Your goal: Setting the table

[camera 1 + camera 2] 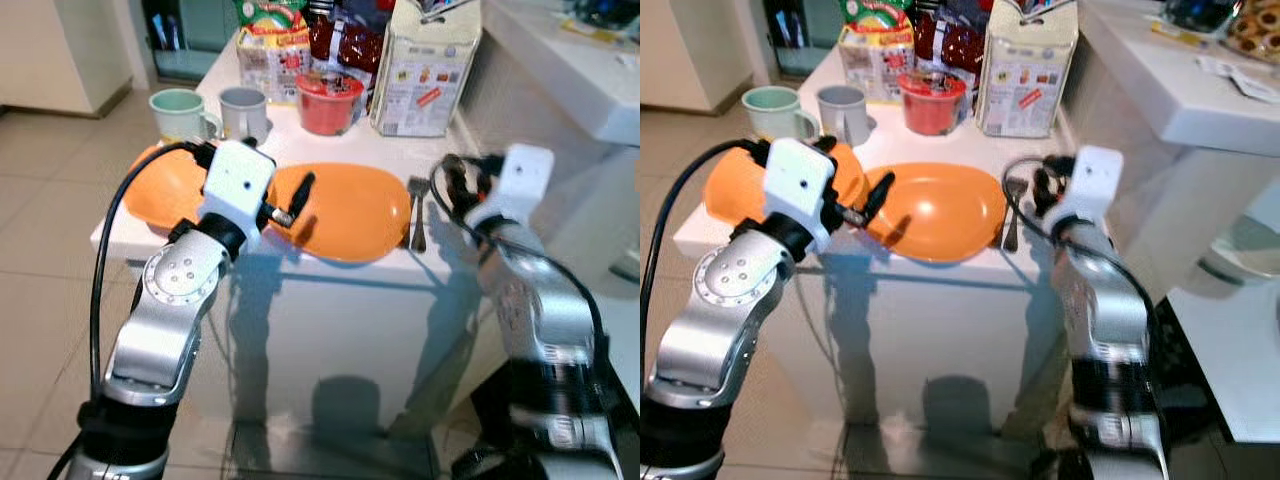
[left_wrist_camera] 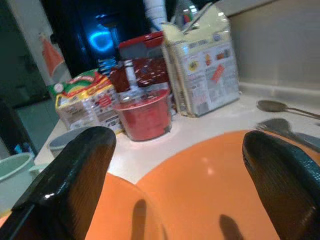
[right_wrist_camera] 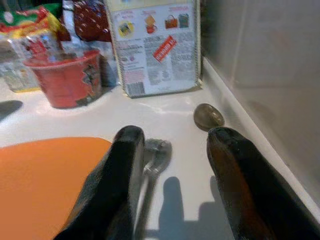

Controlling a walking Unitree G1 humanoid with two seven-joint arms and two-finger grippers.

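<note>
Your left gripper is spread wide over the near orange plate on the white table; your right gripper is open above the fork, spoon just beside
</note>
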